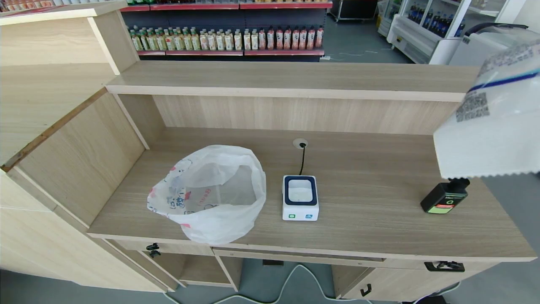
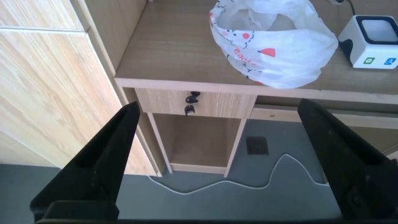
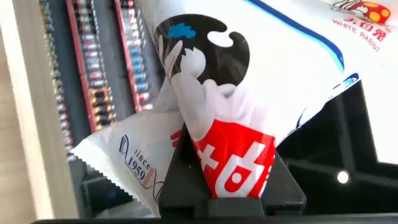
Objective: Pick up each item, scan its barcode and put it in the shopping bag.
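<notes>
The packet [image 1: 493, 122], white with a blue stripe, printed code squares and a saw-toothed end seam, hangs high over the right end of the bench [image 1: 371, 177], pinched in the right claw [image 3: 230, 180]. Its toothed end points down and its other end runs out of the picture. Under it a dark bottle [image 1: 444, 198] sits close to the right edge. The shopping bag [image 1: 211, 192] gapes open at left, with the scanner [image 1: 300, 197] just right of it and a wide stretch of bench top between scanner and bottle. The left claw [image 2: 217, 162] hangs spread and empty off the near left corner.
</notes>
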`<state>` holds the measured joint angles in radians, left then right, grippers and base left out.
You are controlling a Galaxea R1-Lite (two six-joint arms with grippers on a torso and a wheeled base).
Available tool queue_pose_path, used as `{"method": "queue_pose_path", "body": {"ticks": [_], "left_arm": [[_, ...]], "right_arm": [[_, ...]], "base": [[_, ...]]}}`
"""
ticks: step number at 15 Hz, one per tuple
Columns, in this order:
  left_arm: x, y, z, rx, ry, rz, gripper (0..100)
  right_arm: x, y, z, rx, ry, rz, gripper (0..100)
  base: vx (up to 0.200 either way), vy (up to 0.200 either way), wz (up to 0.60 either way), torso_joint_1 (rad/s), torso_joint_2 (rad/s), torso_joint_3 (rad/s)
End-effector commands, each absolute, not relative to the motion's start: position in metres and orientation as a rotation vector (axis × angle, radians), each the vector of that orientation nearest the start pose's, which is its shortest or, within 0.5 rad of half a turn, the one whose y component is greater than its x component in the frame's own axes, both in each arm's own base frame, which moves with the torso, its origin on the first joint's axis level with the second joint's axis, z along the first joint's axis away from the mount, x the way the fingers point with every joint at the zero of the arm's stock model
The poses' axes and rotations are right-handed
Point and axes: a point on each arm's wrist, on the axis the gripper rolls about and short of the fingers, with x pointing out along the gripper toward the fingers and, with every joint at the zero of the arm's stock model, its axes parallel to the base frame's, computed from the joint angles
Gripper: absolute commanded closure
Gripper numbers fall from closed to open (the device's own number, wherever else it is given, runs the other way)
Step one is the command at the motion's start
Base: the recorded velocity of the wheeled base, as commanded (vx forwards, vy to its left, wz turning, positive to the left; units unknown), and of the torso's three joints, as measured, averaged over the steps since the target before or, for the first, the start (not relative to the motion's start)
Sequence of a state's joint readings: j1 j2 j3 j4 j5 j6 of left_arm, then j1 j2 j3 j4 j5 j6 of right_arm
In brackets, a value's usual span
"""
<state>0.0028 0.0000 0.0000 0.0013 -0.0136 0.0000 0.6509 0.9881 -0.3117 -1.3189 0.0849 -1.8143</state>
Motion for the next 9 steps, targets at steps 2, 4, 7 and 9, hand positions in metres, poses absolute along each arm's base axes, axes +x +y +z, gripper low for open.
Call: {"method": "queue_pose_path", "body": {"ticks": [2,4,7,9], "left_arm": [[-0.023,0.0,0.075,0.0,0.002,-0.011,0],[-0.023,0.0,0.075,0.0,0.002,-0.011,0],[-0.023,0.0,0.075,0.002,0.002,-0.011,0],[-0.023,0.0,0.075,0.0,0.002,-0.011,0]], "right_arm": [[0.083,0.061,0.265,-1.094,-0.637,-0.112,100],[0.086,0.06,0.257,-0.877,-0.402,-0.06,100],[0.084,0.057,0.268,-0.637,-0.234,0.033,100],[0.089,0.056,0.275,-0.542,-0.09,0.06,100]], "base": [[0.0,0.0,0.0,0.0,0.0,0.0],[0.0,0.0,0.0,0.0,0.0,0.0],[0.0,0.0,0.0,0.0,0.0,0.0],[0.0,0.0,0.0,0.0,0.0,0.0]]}}
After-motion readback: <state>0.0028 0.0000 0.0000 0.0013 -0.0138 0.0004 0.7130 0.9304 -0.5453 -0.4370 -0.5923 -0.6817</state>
